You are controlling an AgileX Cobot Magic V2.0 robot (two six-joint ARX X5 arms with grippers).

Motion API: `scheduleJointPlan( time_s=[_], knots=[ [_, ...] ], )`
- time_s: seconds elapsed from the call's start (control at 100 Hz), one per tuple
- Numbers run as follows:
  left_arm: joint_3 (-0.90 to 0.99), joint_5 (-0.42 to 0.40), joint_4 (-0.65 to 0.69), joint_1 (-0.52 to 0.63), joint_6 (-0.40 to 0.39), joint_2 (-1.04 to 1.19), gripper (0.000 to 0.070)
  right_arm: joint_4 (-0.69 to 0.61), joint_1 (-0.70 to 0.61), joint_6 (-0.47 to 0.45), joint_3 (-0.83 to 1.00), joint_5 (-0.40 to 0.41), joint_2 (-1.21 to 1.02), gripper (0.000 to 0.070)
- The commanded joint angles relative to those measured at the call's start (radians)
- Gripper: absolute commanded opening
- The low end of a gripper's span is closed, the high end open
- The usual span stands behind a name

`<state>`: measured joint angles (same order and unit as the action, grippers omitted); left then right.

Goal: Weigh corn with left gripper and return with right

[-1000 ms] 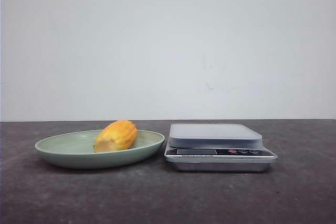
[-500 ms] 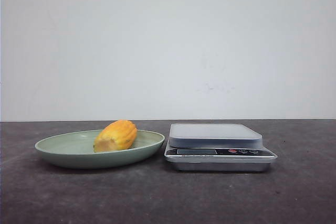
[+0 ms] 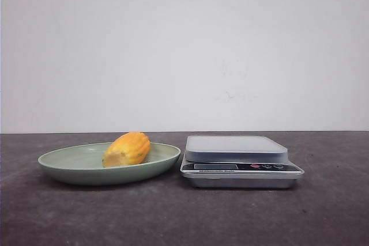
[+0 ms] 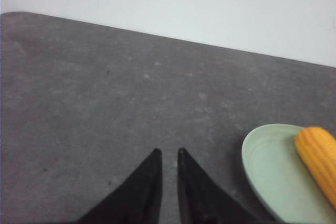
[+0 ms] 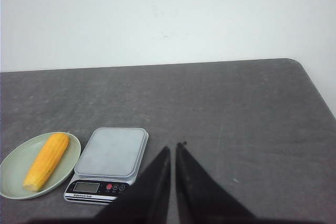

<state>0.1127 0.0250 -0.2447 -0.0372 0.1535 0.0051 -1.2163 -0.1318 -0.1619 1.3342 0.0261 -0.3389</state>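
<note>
Lying lengthwise in the green plate [image 3: 69,162], the corn [image 3: 127,148] is resting with its paler cut end toward the camera in the front view. The plate is sitting just beside the scale [image 3: 241,168], whose platform is carrying nothing. The left gripper [image 4: 168,153] is hovering over bare table [image 4: 105,103], well apart from the corn, with fingertips nearly touching and gripping nothing. The right gripper [image 5: 174,147] is hanging likewise pinched and empty, near the scale, beyond which the plate is lying.
</note>
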Motion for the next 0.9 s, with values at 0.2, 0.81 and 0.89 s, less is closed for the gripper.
scheduleJointPlan(
  time_s=[0.2, 0.81, 0.89],
  knots=[
    [-0.055, 0.009, 0.058, 0.018, -0.038, -0.002, 0.0012, 0.011, -0.002, -0.009, 0.014, -0.001, 0.000, 0.0009],
    [-0.098, 0.009, 0.057, 0.084, -0.116, -0.002, 0.0012, 0.011, -0.002, -0.009, 0.014, 0.000, 0.000, 0.0009],
    [-0.098, 0.009, 0.057, 0.084, -0.116, -0.002, 0.0012, 0.011, -0.002, -0.009, 0.014, -0.001, 0.000, 0.0009]
  ],
)
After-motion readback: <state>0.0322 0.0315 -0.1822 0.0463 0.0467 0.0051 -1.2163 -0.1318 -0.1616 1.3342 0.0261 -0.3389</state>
